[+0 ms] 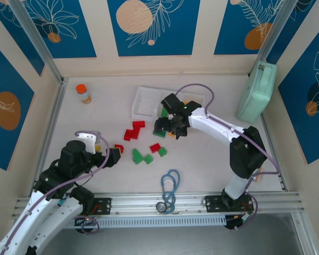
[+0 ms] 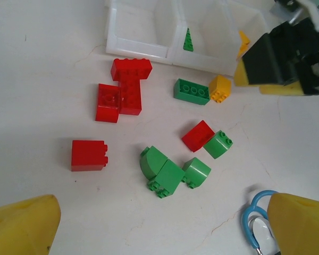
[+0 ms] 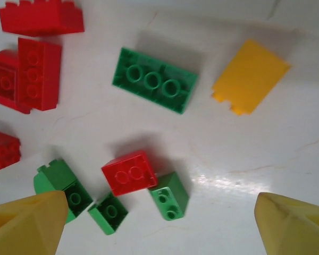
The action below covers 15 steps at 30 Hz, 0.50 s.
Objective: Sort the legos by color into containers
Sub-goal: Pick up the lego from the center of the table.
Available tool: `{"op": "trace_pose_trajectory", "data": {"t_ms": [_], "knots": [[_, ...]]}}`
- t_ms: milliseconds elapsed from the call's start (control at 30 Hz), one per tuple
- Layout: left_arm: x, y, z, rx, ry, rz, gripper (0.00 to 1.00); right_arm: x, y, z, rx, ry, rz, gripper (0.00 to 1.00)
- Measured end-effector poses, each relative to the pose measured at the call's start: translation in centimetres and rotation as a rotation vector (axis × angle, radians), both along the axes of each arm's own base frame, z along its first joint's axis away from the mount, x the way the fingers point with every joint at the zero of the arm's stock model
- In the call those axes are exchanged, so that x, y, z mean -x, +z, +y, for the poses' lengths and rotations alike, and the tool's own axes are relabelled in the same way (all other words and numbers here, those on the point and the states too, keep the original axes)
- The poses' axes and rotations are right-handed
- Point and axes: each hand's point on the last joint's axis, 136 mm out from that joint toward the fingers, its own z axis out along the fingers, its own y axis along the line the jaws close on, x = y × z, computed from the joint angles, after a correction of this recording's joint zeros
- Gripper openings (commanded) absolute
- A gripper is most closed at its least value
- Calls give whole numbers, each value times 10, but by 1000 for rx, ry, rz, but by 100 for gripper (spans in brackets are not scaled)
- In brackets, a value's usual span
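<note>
Chunky studded legos (image 2: 191, 91) in glossy red and green, plus a yellow one, lie loose on the table at 6 o'clock from the white tray (image 1: 144, 103), with a green one inside it. Left gripper (image 1: 114, 156) and right gripper (image 1: 169, 129) are both spread wide, pinching nothing.

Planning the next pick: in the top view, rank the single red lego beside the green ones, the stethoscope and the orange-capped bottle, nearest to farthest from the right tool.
1. red lego, just on the bases' side of the right tool.
2. stethoscope, at the near edge, centre.
3. orange-capped bottle, far left.
</note>
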Motion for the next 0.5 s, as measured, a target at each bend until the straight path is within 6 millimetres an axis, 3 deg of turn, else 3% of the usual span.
{"op": "trace_pose_trajectory", "data": {"t_ms": [233, 500], "knots": [[0, 0, 0, 1, 0, -2, 99, -16, -27, 32, 38, -111, 64, 95], [2, 4, 1, 9, 0, -16, 99, -19, -44, 48, 121, -294, 54, 93]]}}
